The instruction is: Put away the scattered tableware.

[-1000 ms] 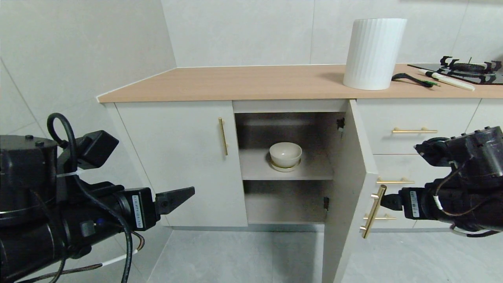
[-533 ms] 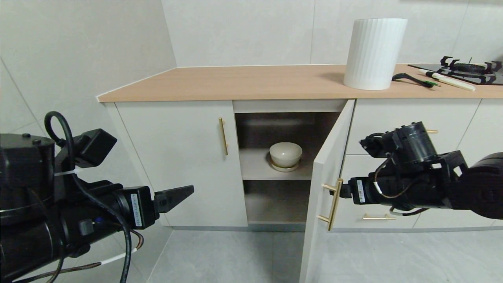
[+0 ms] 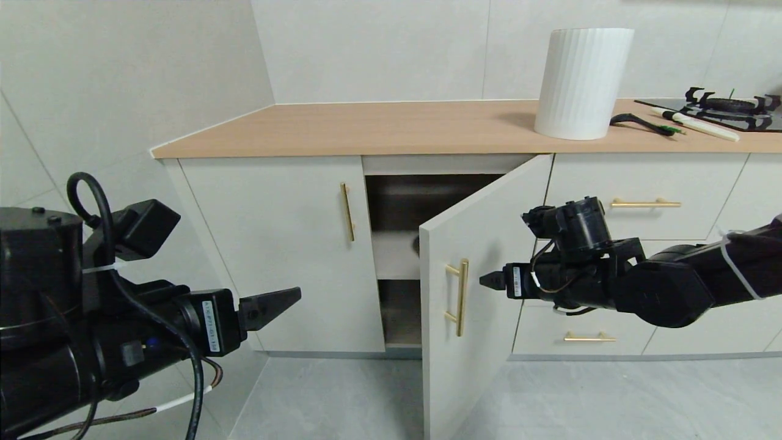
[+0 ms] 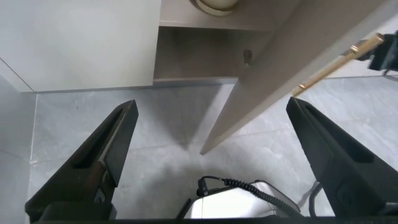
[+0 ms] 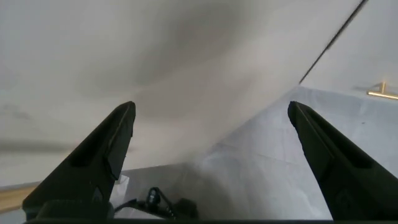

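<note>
While the door [image 3: 482, 244] stands half shut, the bowl [image 4: 214, 5] sits on the upper shelf [image 3: 394, 256] behind it, largely hidden from the front. Both pincers are spread and hold nothing: the right gripper [image 3: 487, 281] is at the door's outer face just beside the handle [image 3: 461, 297], and the left gripper [image 3: 293, 296] hangs low, well apart from the door. That bowl looks like glazed ceramic, so I'd guess it is stiff, fairly light, slick and easy to chip, best taken at the rim with one finger inside and one outside.
</note>
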You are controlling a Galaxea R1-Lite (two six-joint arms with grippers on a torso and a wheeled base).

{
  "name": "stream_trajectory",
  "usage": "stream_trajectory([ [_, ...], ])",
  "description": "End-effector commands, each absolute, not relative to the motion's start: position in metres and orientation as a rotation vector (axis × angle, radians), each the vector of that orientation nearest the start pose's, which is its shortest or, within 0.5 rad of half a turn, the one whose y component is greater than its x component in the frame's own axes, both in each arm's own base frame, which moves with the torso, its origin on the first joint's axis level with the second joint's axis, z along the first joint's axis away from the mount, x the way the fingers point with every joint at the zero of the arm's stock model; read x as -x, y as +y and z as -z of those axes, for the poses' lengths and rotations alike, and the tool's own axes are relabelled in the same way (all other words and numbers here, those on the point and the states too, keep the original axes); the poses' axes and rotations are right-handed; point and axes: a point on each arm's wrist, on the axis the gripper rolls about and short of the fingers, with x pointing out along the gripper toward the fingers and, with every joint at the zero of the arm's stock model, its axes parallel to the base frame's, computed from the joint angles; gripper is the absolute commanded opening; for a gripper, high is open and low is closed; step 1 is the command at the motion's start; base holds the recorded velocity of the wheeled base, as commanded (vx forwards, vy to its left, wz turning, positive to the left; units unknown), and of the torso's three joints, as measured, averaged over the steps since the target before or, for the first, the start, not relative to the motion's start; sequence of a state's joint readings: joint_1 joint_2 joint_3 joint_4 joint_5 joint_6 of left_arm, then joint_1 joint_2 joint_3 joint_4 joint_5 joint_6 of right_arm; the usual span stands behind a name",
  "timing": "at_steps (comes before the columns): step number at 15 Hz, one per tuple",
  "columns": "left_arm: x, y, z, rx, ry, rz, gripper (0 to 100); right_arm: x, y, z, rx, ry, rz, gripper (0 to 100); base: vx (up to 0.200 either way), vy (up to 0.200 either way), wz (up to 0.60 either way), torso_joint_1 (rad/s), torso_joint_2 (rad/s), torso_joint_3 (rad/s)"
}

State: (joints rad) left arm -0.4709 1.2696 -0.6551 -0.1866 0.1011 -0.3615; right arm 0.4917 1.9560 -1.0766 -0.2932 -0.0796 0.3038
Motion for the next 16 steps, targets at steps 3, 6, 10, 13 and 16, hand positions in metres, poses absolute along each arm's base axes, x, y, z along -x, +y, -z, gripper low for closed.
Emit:
stream_trajectory([
  [3,-0.171,-0.084,-0.205,0.23,0.47,0.283,100,-0.341,0.182,-0.117,-0.187,0.619,-0.292,100,0.0,0.0,0.0,0.0,0.0,0.0],
  [6,-0.17,-0.084,-0.205,0.23,0.47,0.283,100,-0.349,0.186,-0.114,-0.233,0.606,-0.282,100,0.0,0.0,0.0,0.0,0.0,0.0],
  [10,-0.169,-0.084,-0.204,0.223,0.477,0.283,100,-0.356,0.194,-0.107,-0.269,0.588,-0.283,100,0.0,0.0,0.0,0.0,0.0,0.0],
  [13,-0.169,-0.084,-0.204,0.223,0.477,0.283,100,-0.36,0.197,-0.105,-0.297,0.565,-0.282,100,0.2,0.0,0.0,-0.001,0.0,0.007],
  [16,-0.17,-0.084,-0.205,0.226,0.473,0.285,100,-0.372,0.211,-0.108,-0.41,0.523,-0.257,100,0.067,0.0,0.0,-0.001,0.0,0.001],
])
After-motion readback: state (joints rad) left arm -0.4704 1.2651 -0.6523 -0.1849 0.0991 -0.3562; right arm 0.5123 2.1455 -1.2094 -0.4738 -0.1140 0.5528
